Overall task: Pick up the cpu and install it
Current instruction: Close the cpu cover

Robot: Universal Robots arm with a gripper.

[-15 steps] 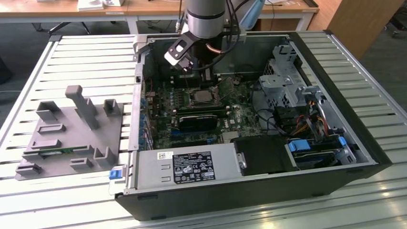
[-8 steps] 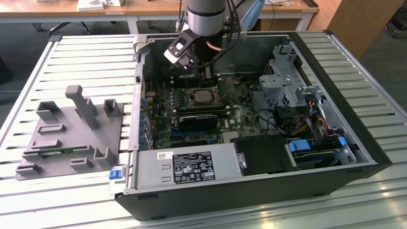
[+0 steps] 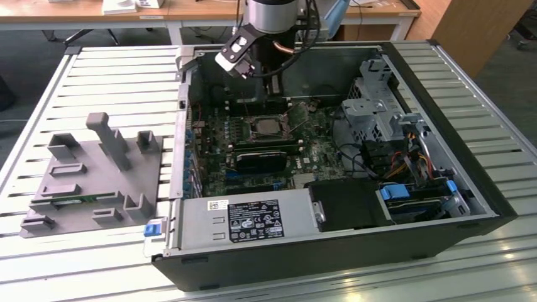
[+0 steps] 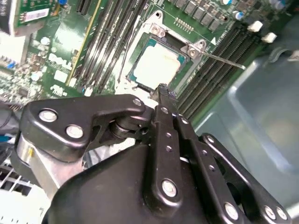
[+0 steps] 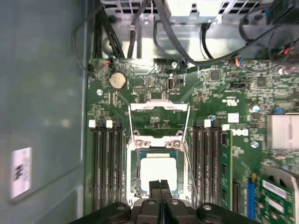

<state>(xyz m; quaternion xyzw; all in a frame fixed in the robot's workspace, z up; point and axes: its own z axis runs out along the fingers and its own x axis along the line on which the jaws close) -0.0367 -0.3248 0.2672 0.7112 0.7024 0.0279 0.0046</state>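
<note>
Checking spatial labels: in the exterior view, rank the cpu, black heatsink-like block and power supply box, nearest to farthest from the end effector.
1. cpu, in its socket, closest to the end effector.
2. black heatsink-like block, mid-board, further toward the camera.
3. power supply box, lowest in the picture, nearest the camera.

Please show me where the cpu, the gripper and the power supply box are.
cpu (image 5: 158,172), first wrist view: middle of its silvery top plate.
gripper (image 5: 160,184), first wrist view: between its two black fingertips.
power supply box (image 3: 197,229), exterior view: bare grey metal beside its white label.
</note>
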